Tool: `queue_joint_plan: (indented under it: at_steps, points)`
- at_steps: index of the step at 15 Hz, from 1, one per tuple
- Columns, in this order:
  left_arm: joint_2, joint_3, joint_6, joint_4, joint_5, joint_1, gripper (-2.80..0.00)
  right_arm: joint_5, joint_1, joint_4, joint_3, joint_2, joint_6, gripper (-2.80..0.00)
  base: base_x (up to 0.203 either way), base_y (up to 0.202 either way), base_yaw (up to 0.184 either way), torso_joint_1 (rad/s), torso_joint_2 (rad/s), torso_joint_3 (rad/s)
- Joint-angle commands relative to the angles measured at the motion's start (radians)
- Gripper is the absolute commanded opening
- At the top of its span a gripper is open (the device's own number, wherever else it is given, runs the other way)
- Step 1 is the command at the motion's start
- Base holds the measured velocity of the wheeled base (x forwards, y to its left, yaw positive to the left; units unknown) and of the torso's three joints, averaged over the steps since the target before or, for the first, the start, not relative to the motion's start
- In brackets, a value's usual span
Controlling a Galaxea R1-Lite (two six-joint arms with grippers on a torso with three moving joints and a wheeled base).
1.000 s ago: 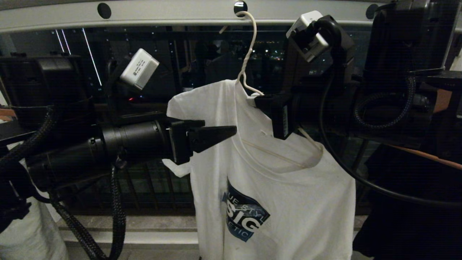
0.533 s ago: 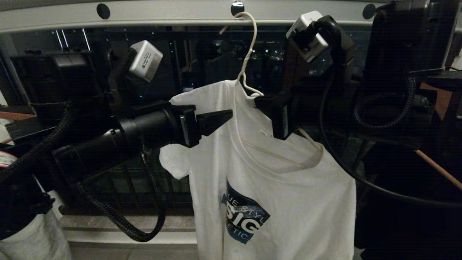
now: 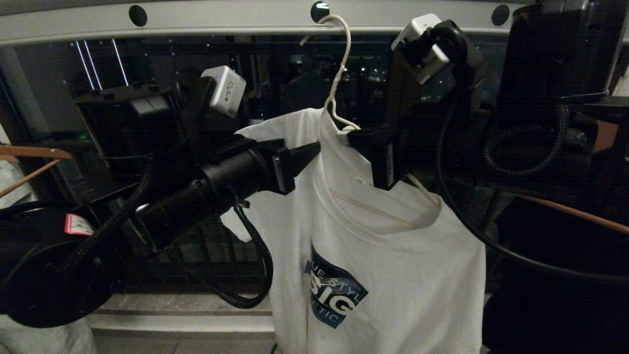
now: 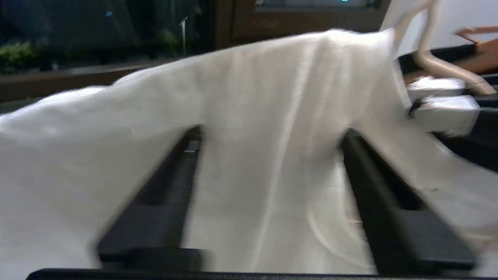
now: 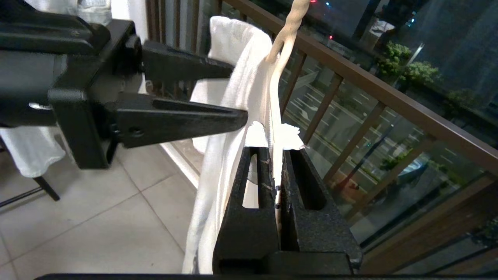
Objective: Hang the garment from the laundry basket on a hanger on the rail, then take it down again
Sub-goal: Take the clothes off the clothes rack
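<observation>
The garment (image 3: 383, 255), a white T-shirt with a blue chest graphic, hangs on the thin white hanger (image 3: 339, 73). The hanger's hook sits in a hole of the pale grey rail (image 3: 221, 17). My right gripper (image 3: 351, 135) is shut on the hanger's wire just below the twisted neck (image 5: 286, 35); the wire runs between its closed fingers (image 5: 273, 149). My left gripper (image 3: 314, 147) is open at the shirt's other shoulder. Its fingers are in front of the shoulder cloth (image 4: 272, 97), which lies beyond their tips (image 4: 271, 132). The laundry basket is out of view.
The dark balcony railing (image 3: 221, 246) with vertical bars stands behind the shirt, above a pale ledge (image 3: 186, 314). Brown wooden hangers show at the far left (image 3: 29, 152) and far right (image 3: 580, 214). Tiled floor (image 5: 97, 217) lies below.
My left arm has swung up and inward, bringing its gripper from in front of the sleeve to the shirt's shoulder. The right gripper, hanger and shirt have stayed put.
</observation>
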Motion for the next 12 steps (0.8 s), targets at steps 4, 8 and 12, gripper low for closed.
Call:
queue_joint_plan:
  at_steps: [4, 8, 12]
  points:
    - [0.013, 0.001, -0.004, -0.007, 0.003, -0.003, -2.8, -0.001, 0.0, 0.0, 0.004, -0.001, -0.002, -2.8, 0.0, 0.0, 0.0, 0.0, 0.0, 0.0]
    - [-0.025, 0.007, -0.067, -0.102, 0.011, -0.003, -2.8, -0.002, -0.001, 0.0, 0.005, 0.0, -0.001, -2.8, 0.0, 0.0, 0.0, 0.0, 0.0, 0.0]
    - [-0.015, 0.007, -0.073, -0.104, 0.014, 0.016, -2.8, -0.002, -0.004, 0.0, 0.005, -0.001, -0.001, -2.8, 0.0, 0.0, 0.0, 0.0, 0.0, 0.0]
